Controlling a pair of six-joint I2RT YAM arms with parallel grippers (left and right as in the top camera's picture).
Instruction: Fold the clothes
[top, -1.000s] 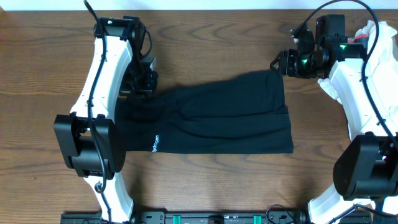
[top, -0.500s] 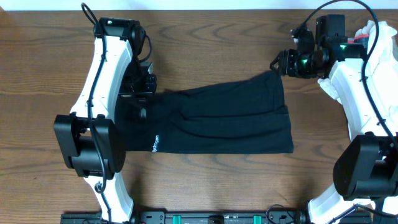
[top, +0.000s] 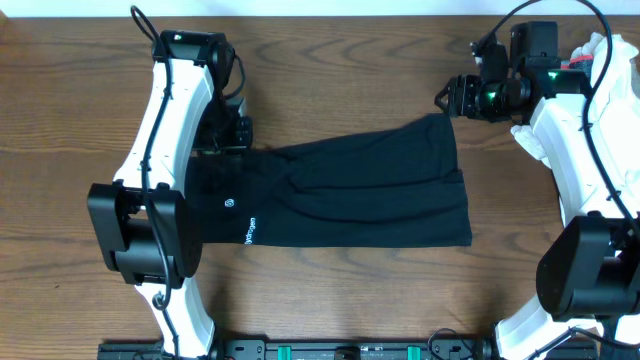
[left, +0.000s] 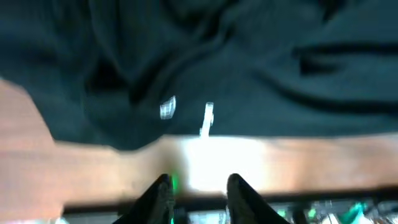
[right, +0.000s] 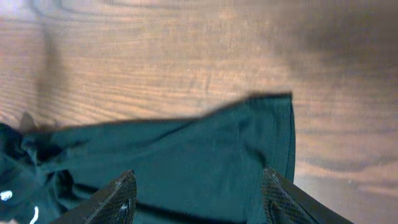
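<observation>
Since a second ago, the fabric under my left pincer (top: 232, 135) has settled flatter, and a small white logo mark (top: 232, 203) is now showing that was hidden in the folds; my right pincer (top: 447, 98) has edged slightly away from the cloth.

From overhead, the black T-shirt (top: 360, 190) is lying stretched sideways across the middle of the tabletop (top: 330, 60). Its left end is sitting beneath my left arm, and its right edge is reaching almost to my right arm. My left pincer is hovering at the shirt's upper left edge. My right pincer is hanging just beyond the upper right corner, apart from the cloth.

On my left wrist camera, my left pincer (left: 198, 190) is standing with its fingers (left: 158, 196) a little apart, showing bare tabletop (left: 280, 155) and the dark table edge between them. The T-shirt (left: 249, 62) is filling the upper part of the view, rumpled, with two blurred white marks (left: 168, 107) near its edge.

On my right wrist camera, my right pincer (right: 202, 205) is spreading wide, gripping nothing. The T-shirt (right: 186, 155) is lying flat below it, one corner pointing out onto the wood of the tabletop (right: 186, 50).
</observation>
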